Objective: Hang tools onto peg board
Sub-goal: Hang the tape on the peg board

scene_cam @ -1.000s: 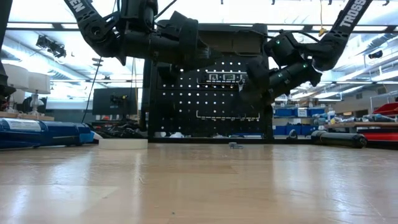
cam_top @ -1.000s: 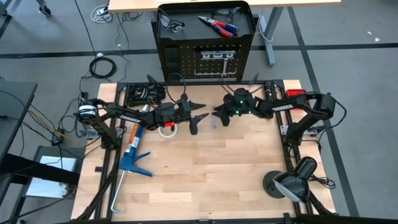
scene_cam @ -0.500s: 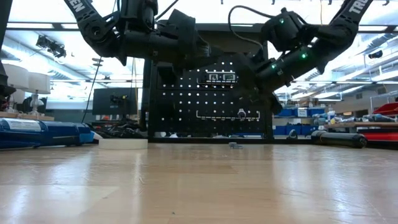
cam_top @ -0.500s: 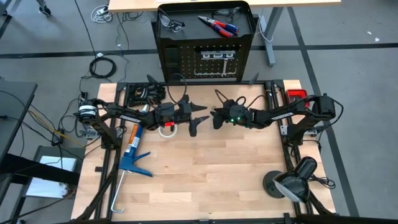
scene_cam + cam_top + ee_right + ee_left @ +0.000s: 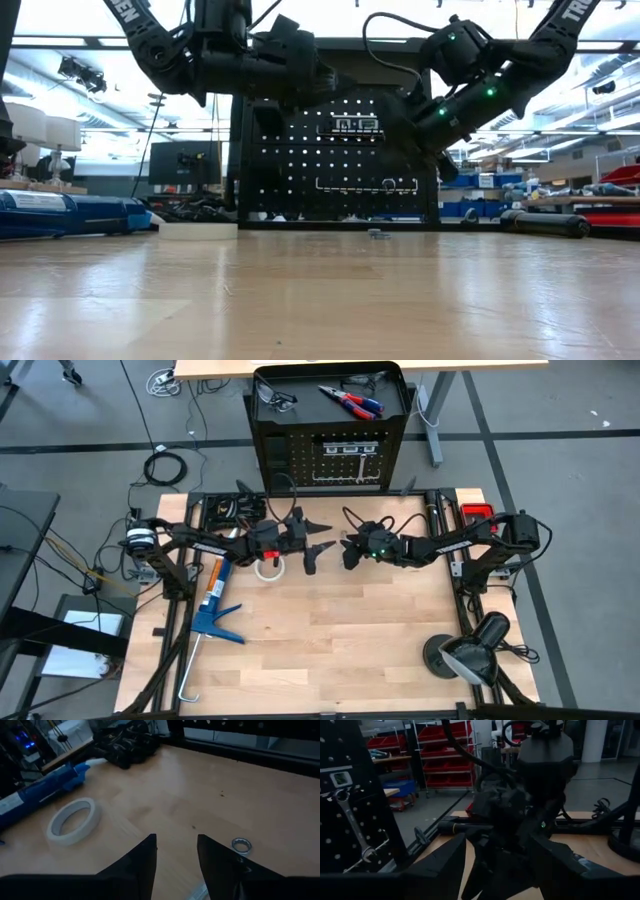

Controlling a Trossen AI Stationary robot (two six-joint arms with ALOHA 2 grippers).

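The peg board point(image 5: 330, 455) stands upright beyond the table's far edge. One silver wrench hangs on its face; it shows in the left wrist view. On its tray-like top lie safety glasses point(image 5: 275, 398) and red-and-blue pliers point(image 5: 350, 400). My left gripper point(image 5: 320, 548) hovers level over the table's far middle, open, with nothing between its fingers point(image 5: 497, 845). My right gripper point(image 5: 346, 553) faces it from the right, tipped down at the table, open point(image 5: 177, 839). A faint pale shape at that view's lower edge is too unclear to name.
A white tape roll point(image 5: 72, 820) lies under my left arm, with a blue caulking gun point(image 5: 213, 600) near the left edge. A wrench lies on the wood below my right gripper, its ring end showing. A black bundle point(image 5: 235, 508) sits far left, a lamp-like device point(image 5: 470, 650) near right.
My right gripper has turned somewhat in place, so that it now points more toward my left gripper.
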